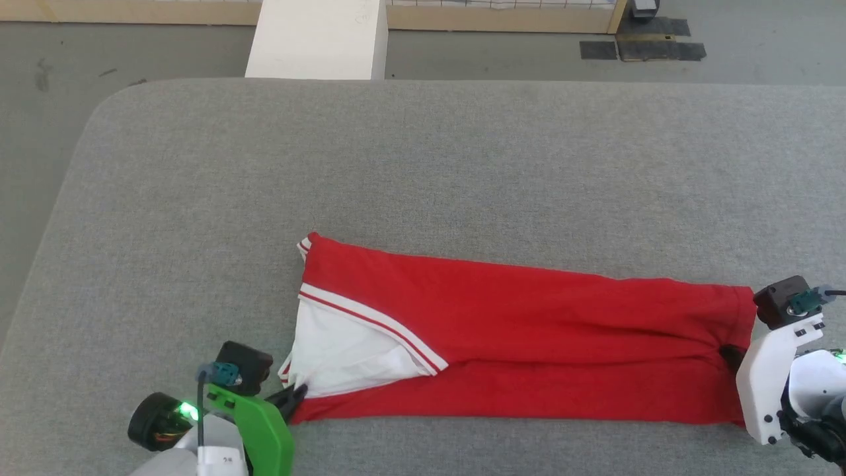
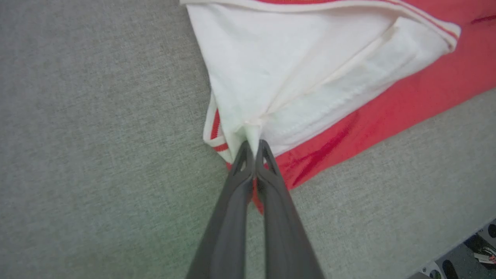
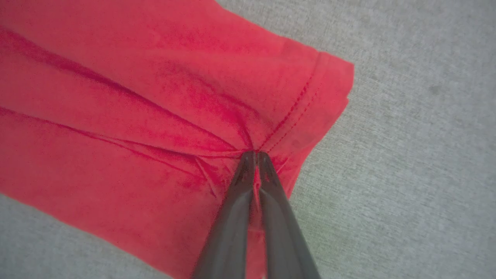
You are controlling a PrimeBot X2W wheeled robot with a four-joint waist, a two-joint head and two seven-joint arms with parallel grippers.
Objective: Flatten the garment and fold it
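Observation:
The garment (image 1: 529, 337) lies as a long folded red band across the near part of the grey table (image 1: 423, 165), a white sleeve (image 1: 344, 350) with red-and-white trim on top at its left end. My left gripper (image 1: 299, 391) is shut on the sleeve's tip; the left wrist view shows its fingertips (image 2: 254, 145) pinching white cloth (image 2: 294, 66). My right gripper (image 1: 730, 354) is shut on the red hem at the band's right end, and the right wrist view shows the fingers (image 3: 254, 155) bunching red fabric (image 3: 135, 128) into creases. The lettering is hidden.
The padded table's left edge and rounded far-left corner (image 1: 106, 112) border grey floor. A white block (image 1: 317, 39) stands beyond the far edge, with a wooden frame (image 1: 502, 18) behind it. Open table surface stretches beyond the garment.

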